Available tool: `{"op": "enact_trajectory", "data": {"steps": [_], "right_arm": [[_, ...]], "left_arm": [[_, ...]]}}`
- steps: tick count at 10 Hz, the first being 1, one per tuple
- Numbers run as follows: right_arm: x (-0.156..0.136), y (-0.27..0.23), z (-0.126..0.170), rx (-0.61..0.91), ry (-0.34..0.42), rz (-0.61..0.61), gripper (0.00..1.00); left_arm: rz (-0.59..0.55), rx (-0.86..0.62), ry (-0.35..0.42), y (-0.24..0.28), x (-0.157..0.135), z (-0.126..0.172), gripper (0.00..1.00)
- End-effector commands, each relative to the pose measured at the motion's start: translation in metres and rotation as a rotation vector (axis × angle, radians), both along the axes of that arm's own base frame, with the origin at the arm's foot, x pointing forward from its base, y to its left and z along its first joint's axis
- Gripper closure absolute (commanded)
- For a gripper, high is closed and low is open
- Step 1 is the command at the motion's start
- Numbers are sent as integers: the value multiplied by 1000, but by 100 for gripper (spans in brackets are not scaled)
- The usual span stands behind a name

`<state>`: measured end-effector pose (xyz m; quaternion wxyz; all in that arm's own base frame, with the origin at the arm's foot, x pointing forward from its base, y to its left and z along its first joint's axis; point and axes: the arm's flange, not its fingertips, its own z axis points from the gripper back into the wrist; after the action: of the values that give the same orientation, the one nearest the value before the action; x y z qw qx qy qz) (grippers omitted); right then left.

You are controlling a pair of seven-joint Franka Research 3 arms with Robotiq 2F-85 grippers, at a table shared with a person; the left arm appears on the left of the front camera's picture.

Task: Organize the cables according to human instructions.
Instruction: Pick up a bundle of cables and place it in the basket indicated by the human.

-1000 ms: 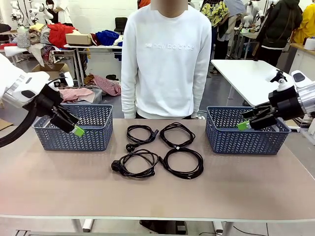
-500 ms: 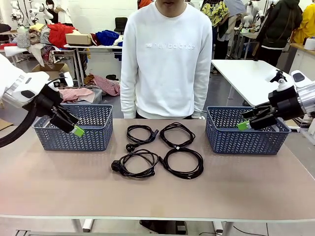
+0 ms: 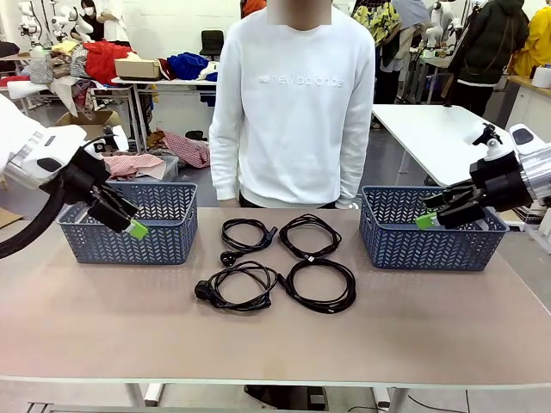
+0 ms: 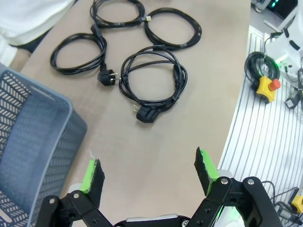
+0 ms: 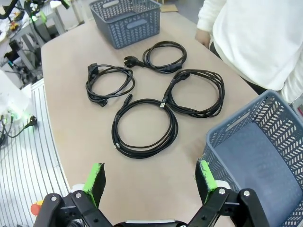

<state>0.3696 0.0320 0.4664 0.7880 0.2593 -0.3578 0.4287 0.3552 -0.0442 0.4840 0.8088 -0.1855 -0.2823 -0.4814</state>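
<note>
- The left gripper (image 3: 133, 227) hovers close to the left basket (image 3: 103, 248). Its green-padded fingers stand wide apart and hold nothing.
- The right gripper (image 3: 424, 220) hangs by the rim of the right basket (image 3: 430, 251). It is also spread apart and empty.
- Four cables lie coiled on the table (image 3: 275, 344) between the two baskets, in two rows of two.
- The far-left cable (image 3: 227, 257) and the far-right cable (image 3: 308, 255) lie nearer to the person (image 3: 293, 112).
- The near-left cable (image 3: 204, 292) has a chunky plug on its left side, and the near-right cable (image 3: 320, 307) lies just beside it.
- The near pair seems to touch in the middle, but I cannot say this for sure.
</note>
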Motion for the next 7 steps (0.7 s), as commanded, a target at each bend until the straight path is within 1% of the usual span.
{"op": "enact_trajectory", "data": {"steps": [1, 7], "right_arm": [[6, -1, -1, 12, -35, 19, 0], [6, -1, -1, 12, -35, 19, 0]], "left_arm": [[-22, -19, -8, 2, 1, -3, 0], [-22, -19, -8, 2, 1, -3, 0]]}}
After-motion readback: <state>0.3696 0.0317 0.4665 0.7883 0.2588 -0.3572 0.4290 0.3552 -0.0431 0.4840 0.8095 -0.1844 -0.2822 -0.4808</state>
